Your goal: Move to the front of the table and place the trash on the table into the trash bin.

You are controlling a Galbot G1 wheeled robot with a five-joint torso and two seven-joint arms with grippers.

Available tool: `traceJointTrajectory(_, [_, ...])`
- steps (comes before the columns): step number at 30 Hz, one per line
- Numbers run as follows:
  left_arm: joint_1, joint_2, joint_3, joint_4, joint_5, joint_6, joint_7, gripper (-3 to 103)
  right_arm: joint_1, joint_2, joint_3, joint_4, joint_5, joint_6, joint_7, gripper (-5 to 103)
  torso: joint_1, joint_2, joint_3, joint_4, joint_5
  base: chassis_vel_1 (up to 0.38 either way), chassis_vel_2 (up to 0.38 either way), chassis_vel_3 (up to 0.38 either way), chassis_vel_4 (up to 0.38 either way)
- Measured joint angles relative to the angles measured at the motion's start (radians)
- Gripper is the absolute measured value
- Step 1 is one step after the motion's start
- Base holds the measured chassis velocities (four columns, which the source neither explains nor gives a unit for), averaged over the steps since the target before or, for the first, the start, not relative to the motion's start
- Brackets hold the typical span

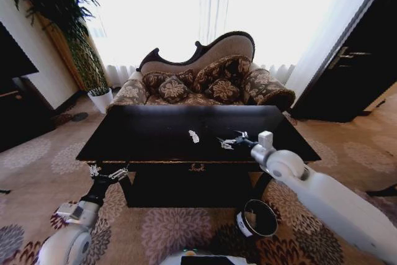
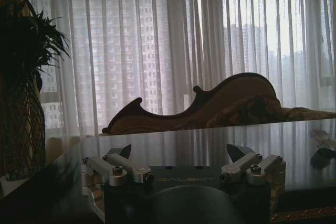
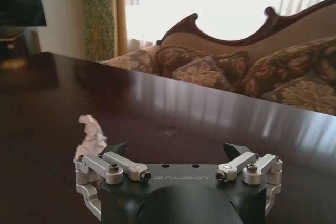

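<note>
We found the robot stationed before the table (image 1: 155,134), which lay across the centre of the head view with a sofa (image 1: 205,79) behind it. One piece of trash (image 1: 194,136), a white crumpled paper wad, rested on the glossy black top just below the frame's centre. The same wad (image 3: 92,135) appeared at the lower left of the right wrist view, just beside one fingertip of that gripper; we could not tell whether it touched it.

The right gripper (image 1: 227,142) was extended over the tabletop at centre right of the head view, near the wad and on its right. Its jaws stood spread wide, with nothing between them.

The left gripper (image 1: 107,171) sat at the lower left of the head view, at the table's front left corner, level with the edge. Its jaws were likewise spread and held nothing.

The trash bin (image 1: 256,217) stood on the patterned carpet (image 1: 167,231) at lower centre right, in front of the table and below the right arm, its white label facing the lower left.

A potted plant (image 1: 93,66) occupied the upper left.
</note>
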Motion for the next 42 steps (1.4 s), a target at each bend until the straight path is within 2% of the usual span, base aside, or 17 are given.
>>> traceJointTrajectory(3, [0.000, 0.000, 0.000, 0.000, 0.000, 0.000, 0.000, 100, 0.060, 0.020, -0.071, -0.012, 0.007, -0.011, 0.009, 100, 0.000, 0.000, 0.000, 0.0001, 0.0000, 0.000, 0.000, 0.000, 0.000])
traceJointTrajectory(15, [0.000, 0.000, 0.000, 0.000, 0.000, 0.000, 0.000, 100, 0.150, 0.041, -0.211, -0.029, 0.020, -0.022, 0.008, 100, 0.000, 0.000, 0.000, -0.0002, 0.0001, 0.000, 0.000, 0.000, 0.000])
traceJointTrajectory(24, [0.000, 0.000, 0.000, 0.000, 0.000, 0.000, 0.000, 100, 0.290, 0.135, -0.367, -0.084, 0.020, -0.042, 0.032, 100, 0.000, 0.000, 0.000, 0.0000, 0.0001, 0.000, 0.000, 0.000, 0.000])
traceJointTrajectory(33, [0.000, 0.000, 0.000, 0.000, 0.000, 0.000, 0.000, 100, 0.352, 0.165, -0.398, -0.133, 0.018, -0.044, 0.028, 100, 0.000, 0.000, 0.000, -0.0002, 0.0001, 0.000, 0.000, 0.000, 0.000])
traceJointTrajectory(42, [0.000, 0.000, 0.000, 0.000, 0.000, 0.000, 0.000, 100, 0.347, 0.198, -0.419, -0.153, 0.003, -0.044, 0.026, 100, 0.000, 0.000, 0.000, 0.0000, 0.0002, 0.000, 0.000, 0.000, 0.000])
